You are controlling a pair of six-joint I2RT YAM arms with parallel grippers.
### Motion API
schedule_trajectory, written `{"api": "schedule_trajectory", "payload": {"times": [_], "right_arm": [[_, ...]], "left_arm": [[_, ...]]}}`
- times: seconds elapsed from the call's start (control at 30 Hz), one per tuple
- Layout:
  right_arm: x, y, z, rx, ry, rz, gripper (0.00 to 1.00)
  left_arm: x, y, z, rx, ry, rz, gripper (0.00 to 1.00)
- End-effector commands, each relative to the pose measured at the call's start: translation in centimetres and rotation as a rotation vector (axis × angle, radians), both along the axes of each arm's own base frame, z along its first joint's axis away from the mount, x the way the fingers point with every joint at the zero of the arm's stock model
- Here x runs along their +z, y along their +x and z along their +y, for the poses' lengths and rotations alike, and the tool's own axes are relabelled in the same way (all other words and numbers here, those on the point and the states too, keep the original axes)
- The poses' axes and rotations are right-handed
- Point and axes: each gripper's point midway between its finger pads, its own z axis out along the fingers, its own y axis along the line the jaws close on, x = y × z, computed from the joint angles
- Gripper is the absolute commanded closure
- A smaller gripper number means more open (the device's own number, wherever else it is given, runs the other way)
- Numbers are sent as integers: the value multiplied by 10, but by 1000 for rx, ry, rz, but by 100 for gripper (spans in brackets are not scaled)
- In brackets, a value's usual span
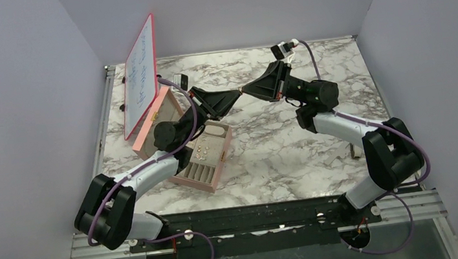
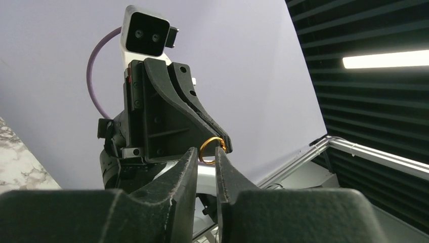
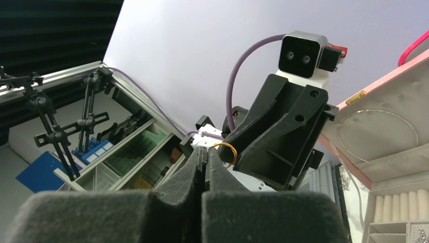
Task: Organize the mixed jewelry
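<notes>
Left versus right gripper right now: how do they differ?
The left gripper's fingers stand slightly apart; the right gripper's fingers are pressed together, apparently pinching the ring. The left gripper is near the box; the right gripper is over bare table. Both are raised, with their tips meeting at the ring.

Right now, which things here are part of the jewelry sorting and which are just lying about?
Job: gold ring in right gripper; left gripper; small pieces in pink box.
Lying about: whiteboard by the box.

White-and-black arms (image 1: 146, 171) — purple cables (image 2: 93, 66), white wrist cameras (image 2: 146, 33).
</notes>
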Motion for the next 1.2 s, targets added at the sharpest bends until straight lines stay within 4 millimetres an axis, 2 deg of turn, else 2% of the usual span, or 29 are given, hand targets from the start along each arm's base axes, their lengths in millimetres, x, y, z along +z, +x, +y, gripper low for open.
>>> {"api": "schedule_trajectory", "payload": {"times": [0.0, 0.17, 0.3, 0.37, 0.47, 0.5, 0.63, 0.77, 1.0, 1.17], "right_arm": [[6, -8, 1, 31, 4, -49, 99], [4, -9, 1, 35, 0, -42, 99], [2, -9, 1, 32, -2, -35, 99], [2, -9, 1, 31, -1, -35, 99], [2, -10, 0, 17, 0, -49, 99], [1, -11, -1, 10, -5, -53, 95], [-7, -8, -1, -64, -65, -54, 67], [-15, -3, -4, -153, -118, -43, 55], [-19, 3, -4, -269, -188, -50, 51], [-15, 9, 2, -447, -228, -81, 51]], "left_arm": [[30, -19, 8, 8, -44, -127, 82], [31, -20, 9, 14, -39, -135, 84], [32, -21, 8, 12, -34, -147, 91], [31, -21, 9, 21, -32, -147, 100], [27, -18, 13, 65, -29, -149, 100], [24, -17, 15, 85, -23, -143, 100], [6, -9, 18, 158, 46, -106, 100], [-10, -1, 22, 229, 115, -83, 100], [-19, 9, 31, 344, 204, -74, 100], [-22, 12, 32, 361, 224, -75, 100]]}}
